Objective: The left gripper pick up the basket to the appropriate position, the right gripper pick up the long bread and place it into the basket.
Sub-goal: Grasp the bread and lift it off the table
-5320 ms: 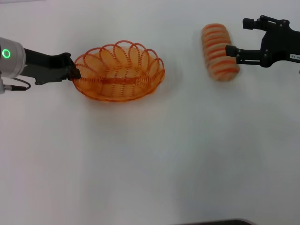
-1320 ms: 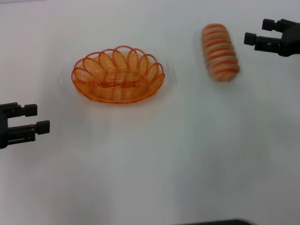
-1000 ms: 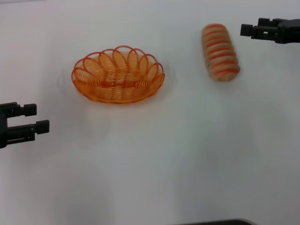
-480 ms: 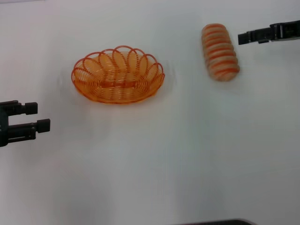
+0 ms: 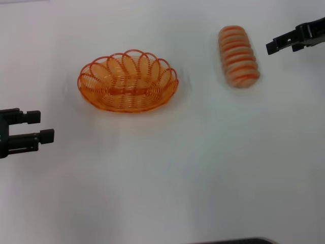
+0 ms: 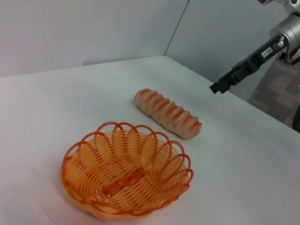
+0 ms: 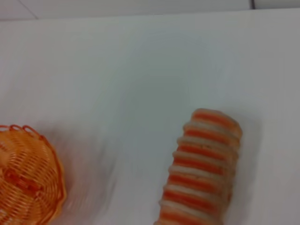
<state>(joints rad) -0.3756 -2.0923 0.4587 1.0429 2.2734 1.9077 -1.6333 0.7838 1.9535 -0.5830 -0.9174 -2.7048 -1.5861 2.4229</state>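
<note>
On the table (image 5: 162,178), long bread (image 5: 238,57) lies lengthwise front-to-back.

Orange wire basket (image 5: 128,81); tan long bread (image 5: 238,56) striped orange-brown.

one basket (image 5: 127,81), one long bread (image 5: 238,56), two pincers

A plain white tabletop (image 5: 167,173) carries 2 things. The oval orange wire basket (image 5: 127,81) sits upright on it toward the robot's left, its looped rim facing up and nothing inside. The long bread (image 5: 238,56), pale tan with orange-brown stripes, lies flat on its side toward the robot's right, well apart from the basket, with bare white surface between them.
</note>
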